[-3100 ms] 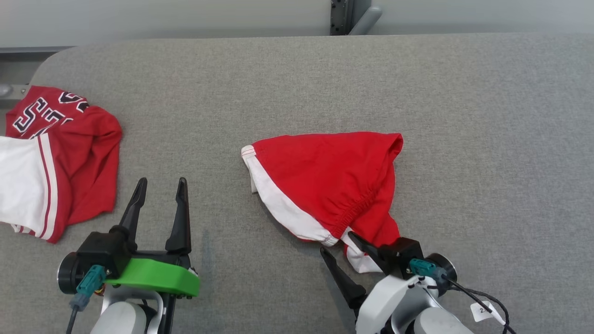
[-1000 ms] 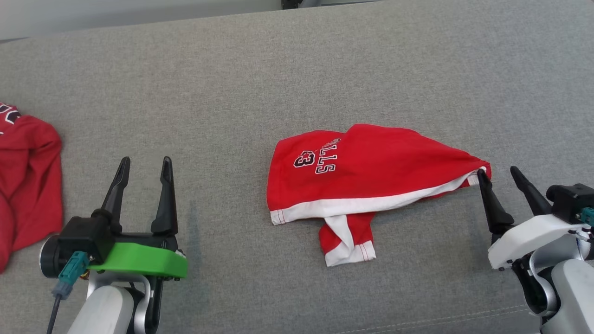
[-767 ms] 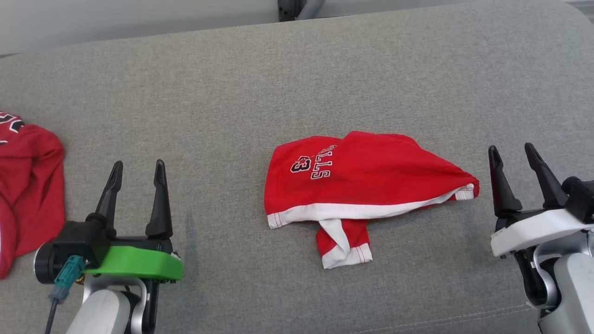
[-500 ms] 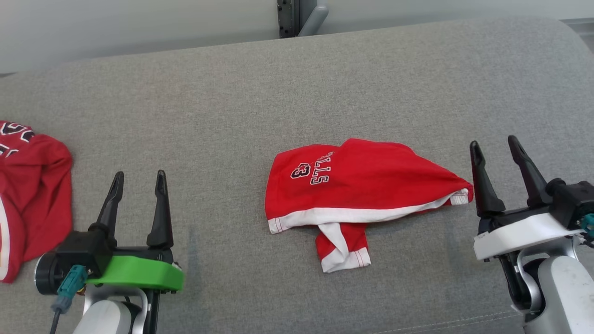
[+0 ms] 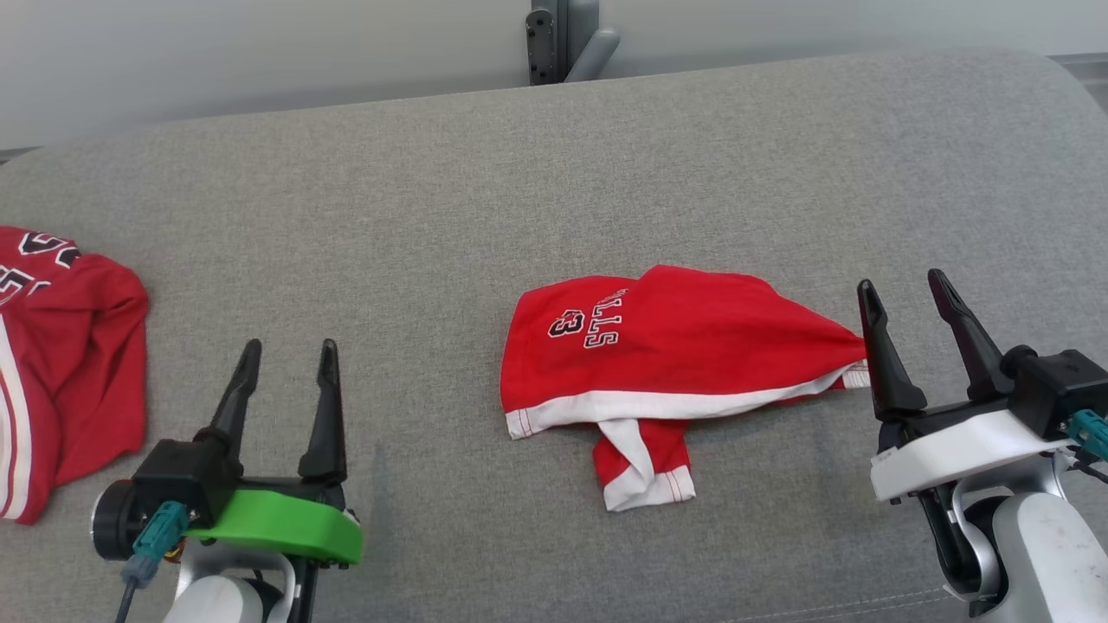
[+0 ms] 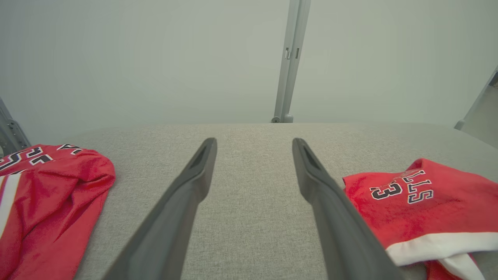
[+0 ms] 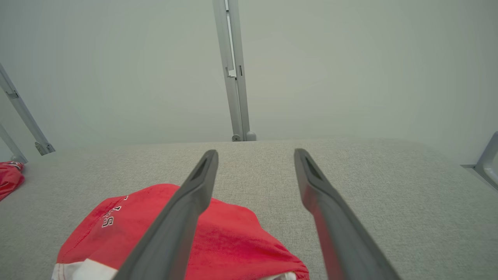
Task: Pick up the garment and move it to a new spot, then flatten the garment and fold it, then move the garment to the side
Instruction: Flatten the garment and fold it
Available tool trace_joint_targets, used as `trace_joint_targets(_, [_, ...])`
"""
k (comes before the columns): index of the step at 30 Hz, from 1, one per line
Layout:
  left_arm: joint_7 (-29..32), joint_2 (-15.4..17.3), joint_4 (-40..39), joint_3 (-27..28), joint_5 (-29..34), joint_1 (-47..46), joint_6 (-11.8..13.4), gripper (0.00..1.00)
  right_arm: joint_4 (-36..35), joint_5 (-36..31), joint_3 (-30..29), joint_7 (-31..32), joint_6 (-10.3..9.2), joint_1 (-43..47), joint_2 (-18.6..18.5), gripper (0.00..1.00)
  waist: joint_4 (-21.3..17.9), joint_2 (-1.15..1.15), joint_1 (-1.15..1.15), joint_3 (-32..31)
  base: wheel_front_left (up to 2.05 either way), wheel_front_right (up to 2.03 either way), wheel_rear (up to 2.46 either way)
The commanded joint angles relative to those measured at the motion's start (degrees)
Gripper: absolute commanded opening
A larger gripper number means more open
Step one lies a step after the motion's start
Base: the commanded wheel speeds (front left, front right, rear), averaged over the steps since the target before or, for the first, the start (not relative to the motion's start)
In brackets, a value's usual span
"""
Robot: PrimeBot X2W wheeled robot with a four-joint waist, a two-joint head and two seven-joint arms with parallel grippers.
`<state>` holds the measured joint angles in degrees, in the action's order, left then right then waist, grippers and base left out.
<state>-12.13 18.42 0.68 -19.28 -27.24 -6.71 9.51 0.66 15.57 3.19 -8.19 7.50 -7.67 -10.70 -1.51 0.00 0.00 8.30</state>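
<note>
Two red items lie on the grey surface (image 5: 433, 216): the garment (image 5: 675, 346) at centre, right tip beside the spread right gripper (image 5: 900, 281), a jersey (image 5: 69, 363) at the left edge, left of the spread left gripper (image 5: 290, 346), open room far.

Red garment (image 5: 692, 346): "LLS" and "3" legible; second garment (image 5: 82, 381): lettering unreadable.
</note>
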Motion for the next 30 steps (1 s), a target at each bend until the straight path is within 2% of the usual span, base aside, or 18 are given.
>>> trace_joint_targets(1, [1.01, 0.16, -0.21, -0.76, -0.26, -0.64, -0.78, 1.00, -0.39, -0.29, -0.10, 0.07, -0.02, 0.28, 0.14, 1.00, -0.06, 0.00, 0.00, 0.29, 0.00, 0.00, 0.00])
trace_joint_targets(7, [7.47, -1.65, 0.14, -6.03, -2.25, -2.96, -4.65, 1.00, -0.29, -0.25, 0.53, 0.35, -0.02, -0.24, 0.17, 1.00, -0.91, 0.00, 0.00, 2.07, 0.00, 0.00, 0.00])
trace_joint_targets(13, [14.05, -4.28, 4.07, -11.08, -4.93, -3.65, -7.56, 1.00, 0.09, -0.05, 1.30, 0.23, -0.02, -0.99, 0.59, 1.00, -3.12, 0.00, 0.00, 4.06, 0.00, 0.00, 0.00])
trace_joint_targets(24, [16.25, -5.55, 13.36, -11.61, -7.31, -7.57, -9.97, 1.00, 1.09, 0.28, 1.75, -0.31, -0.02, -1.48, 1.31, 1.00, -6.89, 0.00, 0.00, 7.53, 0.00, 0.00, 0.00])
trace_joint_targets(25, [16.15, -5.51, 13.86, -11.56, -7.42, -7.85, -10.07, 0.79, 1.18, 0.29, 1.68, -0.37, -0.02, -1.47, 1.36, 1.00, -7.14, 0.00, 0.00, 7.74, 0.00, 0.00, 0.00])
trace_joint_targets(27, [15.92, -5.29, 14.65, -11.39, -7.73, -8.23, -10.46, 0.00, 1.55, 0.33, 1.59, -0.26, -0.01, -1.38, 1.42, 1.00, -7.58, 0.00, 0.00, 8.12, 0.00, 0.00, 0.00])
trace_joint_targets(30, [15.43, -4.77, 15.18, -11.18, -7.77, -8.39, -10.76, 0.00, 2.19, 0.42, 0.88, -0.18, -0.02, -0.59, 1.46, 1.00, -7.85, 0.00, 0.00, 8.47, 0.00, 0.00, 0.00])
